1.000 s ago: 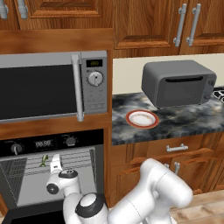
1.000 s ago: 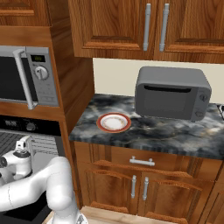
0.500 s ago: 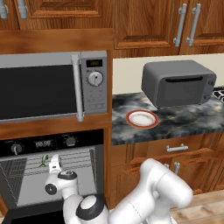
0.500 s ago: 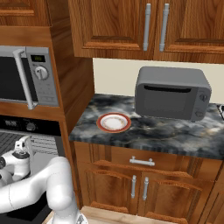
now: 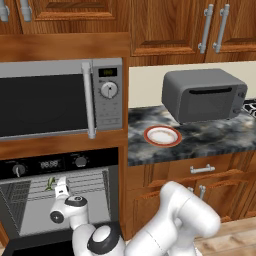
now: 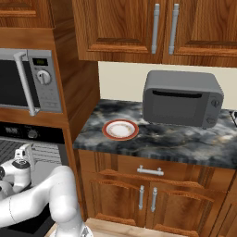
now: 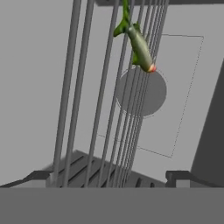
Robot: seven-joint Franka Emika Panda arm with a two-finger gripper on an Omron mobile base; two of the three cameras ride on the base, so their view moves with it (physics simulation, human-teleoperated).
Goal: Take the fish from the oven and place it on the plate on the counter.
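Reaching into the open oven, the gripper sits just beside the fish with nothing between its fingers; its jaws stand wide apart, and in the hand view the two dark tips rise far from each other at the bottom edge. Inside the oven cavity the fish lies on a wire rack. On the counter, the plate holds nothing. Seen close, the fish is a slim olive-green body with darker fins and a small red-orange spot at one end, resting across the grey bars of the rack. From the left base camera, the fish shows as a tiny green sliver, whereas the right base camera shows the plate in front of a grey toaster oven, well apart from the oven.
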